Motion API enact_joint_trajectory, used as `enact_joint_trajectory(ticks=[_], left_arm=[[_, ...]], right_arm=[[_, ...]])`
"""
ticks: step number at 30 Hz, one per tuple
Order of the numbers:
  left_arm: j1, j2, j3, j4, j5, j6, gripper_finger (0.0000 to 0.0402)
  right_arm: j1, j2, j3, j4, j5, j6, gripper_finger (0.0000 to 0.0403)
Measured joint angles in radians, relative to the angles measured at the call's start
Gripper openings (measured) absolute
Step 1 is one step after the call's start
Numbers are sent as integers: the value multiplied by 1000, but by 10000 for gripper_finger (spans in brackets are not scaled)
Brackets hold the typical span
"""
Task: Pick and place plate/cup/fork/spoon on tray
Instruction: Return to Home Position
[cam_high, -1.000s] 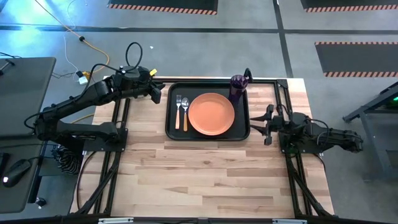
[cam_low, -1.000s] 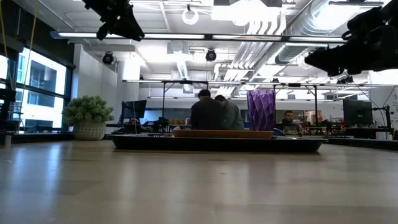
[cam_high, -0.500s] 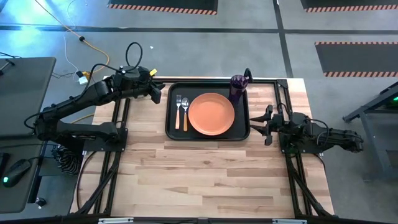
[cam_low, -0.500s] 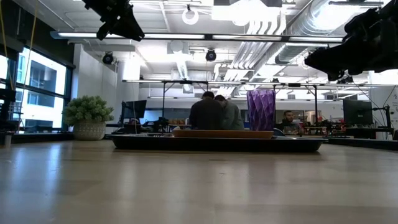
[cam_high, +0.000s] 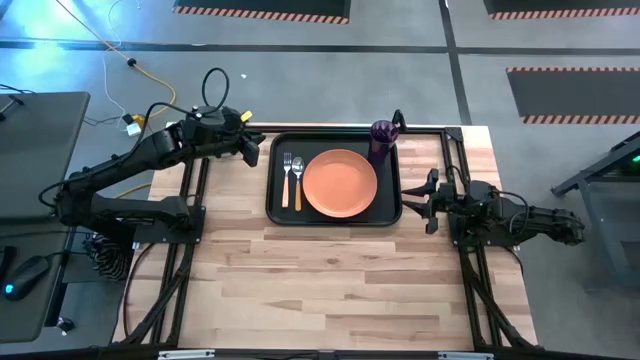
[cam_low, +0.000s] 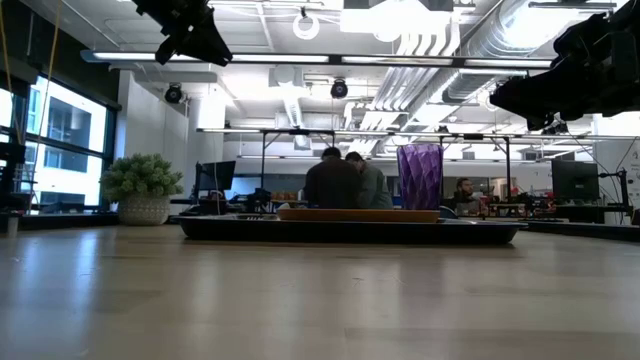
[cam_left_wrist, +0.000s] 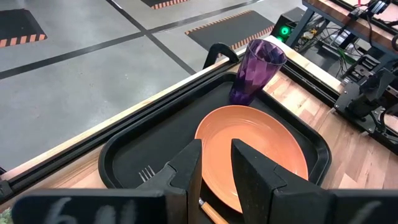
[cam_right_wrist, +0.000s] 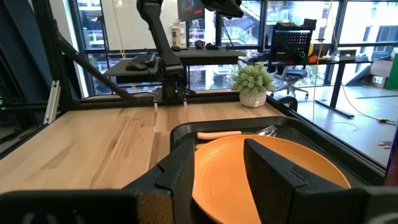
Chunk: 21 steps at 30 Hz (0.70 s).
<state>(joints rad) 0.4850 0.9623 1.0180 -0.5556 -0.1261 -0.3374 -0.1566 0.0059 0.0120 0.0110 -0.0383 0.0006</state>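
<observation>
The left tool (cam_high: 258, 150) off the tray's (cam_high: 385, 216) left corner and the right tool (cam_high: 428, 200) beside its right rim hang empty, fingers apart. On the tray sit the plate (cam_high: 340, 183), fork (cam_high: 287, 180) and spoon (cam_high: 297, 178) — farthest, the cup (cam_high: 382, 140), which a low homing swing could topple.

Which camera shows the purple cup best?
The left wrist view: the cup shows whole, upright in the tray corner. The high view sees mostly its rim, the low view its upper part, the right wrist view not clearly.

plate (cam_high: 340, 183), cup (cam_high: 382, 140), fork (cam_high: 287, 178), spoon (cam_high: 297, 181) on black tray (cam_high: 281, 207)
</observation>
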Motion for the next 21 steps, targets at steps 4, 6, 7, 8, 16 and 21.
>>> enact_joint_trajectory(ticks=[4,6,7,8,16,21], left_arm=[[-1,0,0,0,0,0,76],[-1,-11,0,-5,0,13,76],[-3,-24,-1,-10,0,32,76],[-10,-42,-1,-4,0,37,76],[-191,-262,-92,199,26,141,76],[-300,-366,-214,371,96,263,76]], right_arm=[[0,0,0,0,0,0,129],[0,0,0,0,0,0,129],[0,0,0,0,1,0,129],[0,0,0,0,0,0,129],[0,0,0,0,1,0,129],[0,0,0,0,1,0,129]])
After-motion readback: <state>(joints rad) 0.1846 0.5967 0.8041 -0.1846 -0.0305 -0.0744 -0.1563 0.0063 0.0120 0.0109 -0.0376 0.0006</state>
